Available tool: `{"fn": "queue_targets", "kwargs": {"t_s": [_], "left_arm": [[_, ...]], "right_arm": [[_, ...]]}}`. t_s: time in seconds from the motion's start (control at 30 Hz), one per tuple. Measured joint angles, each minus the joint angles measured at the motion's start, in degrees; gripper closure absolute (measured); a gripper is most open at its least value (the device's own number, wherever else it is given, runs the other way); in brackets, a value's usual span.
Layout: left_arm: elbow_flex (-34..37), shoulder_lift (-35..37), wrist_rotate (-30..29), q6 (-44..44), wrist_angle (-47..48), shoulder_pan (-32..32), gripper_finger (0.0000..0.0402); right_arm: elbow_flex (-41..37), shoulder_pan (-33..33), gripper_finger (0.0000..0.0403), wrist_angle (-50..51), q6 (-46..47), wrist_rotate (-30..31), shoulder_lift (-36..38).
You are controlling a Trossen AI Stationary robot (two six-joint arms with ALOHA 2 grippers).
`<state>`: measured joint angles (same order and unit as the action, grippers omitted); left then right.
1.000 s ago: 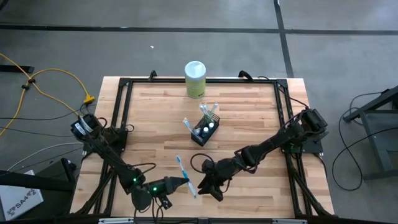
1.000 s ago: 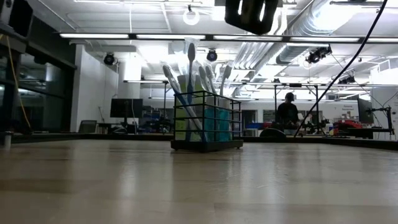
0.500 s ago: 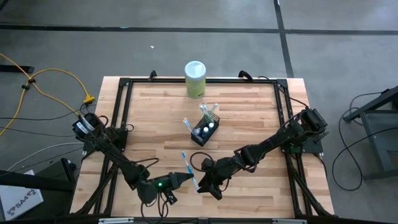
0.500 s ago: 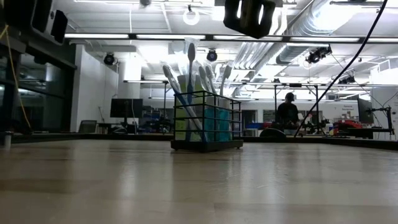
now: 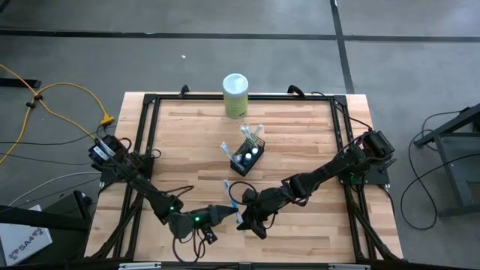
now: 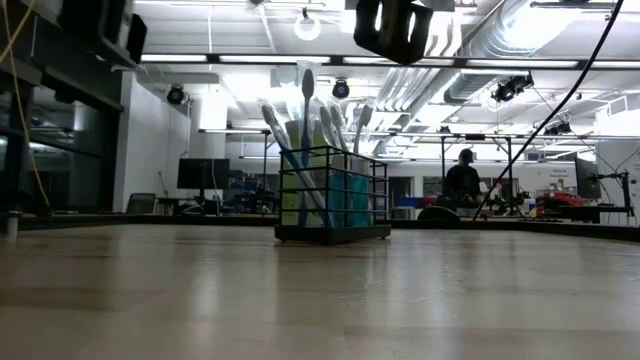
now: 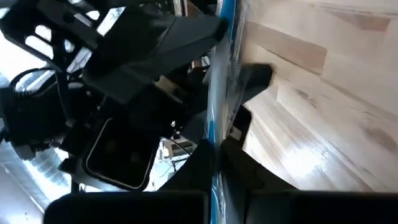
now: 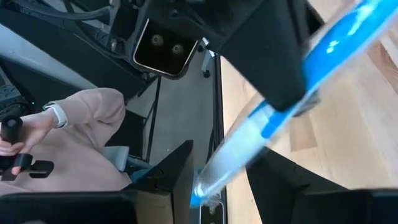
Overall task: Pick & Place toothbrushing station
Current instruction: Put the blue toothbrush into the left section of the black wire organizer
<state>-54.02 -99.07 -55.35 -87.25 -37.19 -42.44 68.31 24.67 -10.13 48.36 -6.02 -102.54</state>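
Left gripper (image 5: 229,212) at 6 o'clock, clamped on one toothbrush (image 5: 232,198). Right gripper (image 5: 244,219) beside it, fingers apart around the same brush. At centre, one mesh holder (image 5: 247,160): two teal tubes (image 5: 250,154), about four brushes.

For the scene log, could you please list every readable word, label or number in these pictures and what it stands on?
"SA4": on the white box on the floor beside the table's left front corner, in the high view; the last character is uncertain.
No other lettering is readable in any view.
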Motion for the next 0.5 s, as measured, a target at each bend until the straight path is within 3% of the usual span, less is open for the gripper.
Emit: {"fn": "queue_targets", "kwargs": {"t_s": [0.27,0.5], "left_arm": [[0.0,0.0,0.68,0.0,-0.48,0.72,0.0398],[0.0,0.0,1.26,-0.5,-0.58,0.6,0.0398]], "right_arm": [[0.0,0.0,0.0276,0.0,-0.06,-0.06,0.0],[0.0,0.0,0.0337,0.28,0.4,-1.16,0.0]]}}
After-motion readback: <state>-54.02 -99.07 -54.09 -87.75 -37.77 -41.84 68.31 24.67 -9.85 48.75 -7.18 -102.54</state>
